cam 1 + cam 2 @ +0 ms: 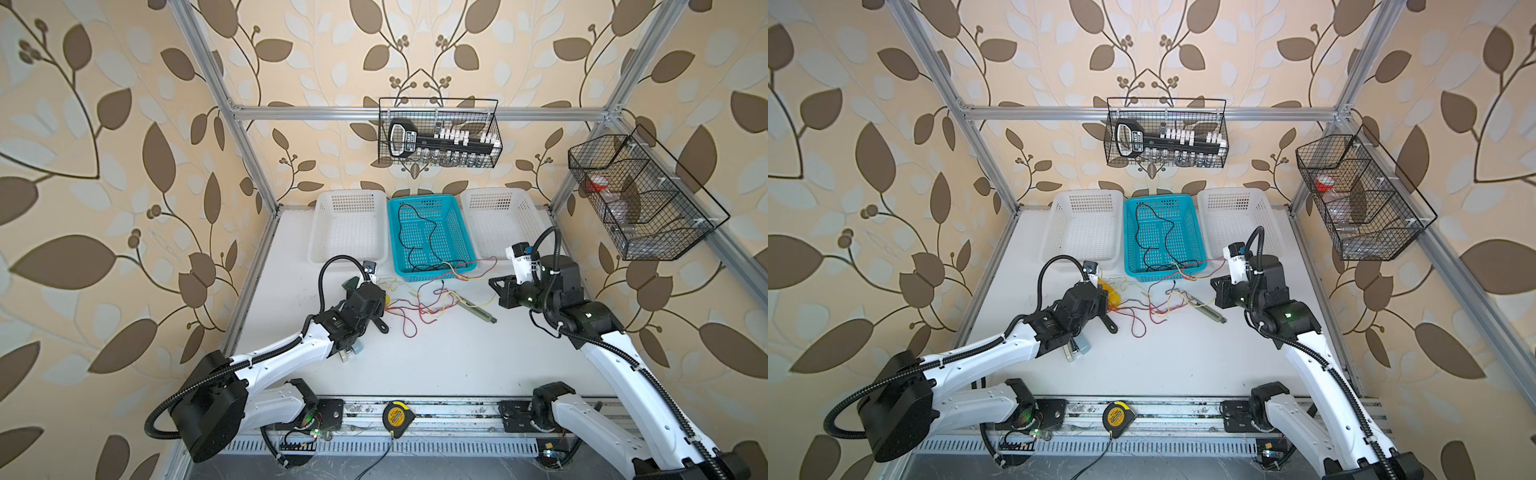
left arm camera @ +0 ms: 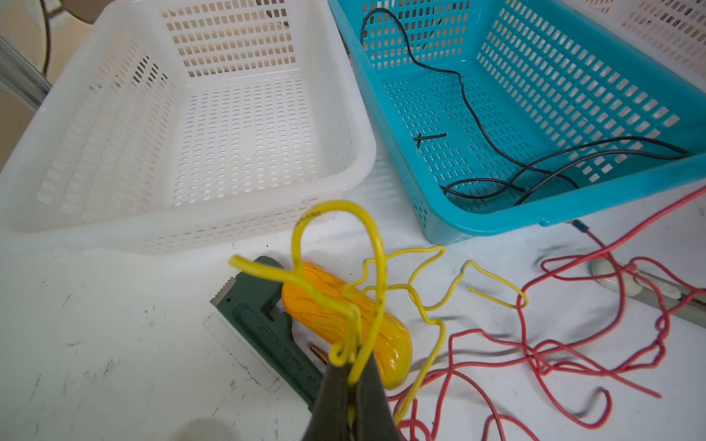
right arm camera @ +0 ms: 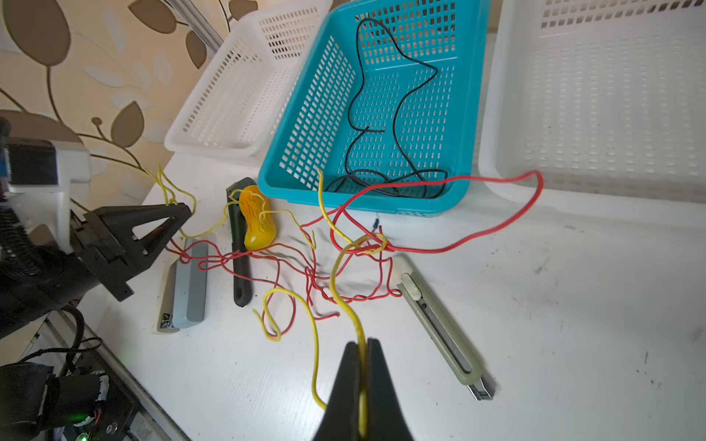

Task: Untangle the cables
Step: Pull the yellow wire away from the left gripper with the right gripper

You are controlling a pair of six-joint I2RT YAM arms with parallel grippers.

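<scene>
left pincer [image 2: 353, 366] and right pincer [image 3: 361, 355] each pinch the yellow cable [image 2: 381, 267], running side to side between them.

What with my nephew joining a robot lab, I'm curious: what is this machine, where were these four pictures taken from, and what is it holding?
Two robot arms with pincer grippers work over a white table. Two pictures look down from overhead; two come from cameras on the wrists. On the table lie tangled red cable and yellow cable, a utility knife, a stapler and white baskets; the teal basket holds a black cable. The left gripper and the right gripper are each shut on yellow cable.
</scene>
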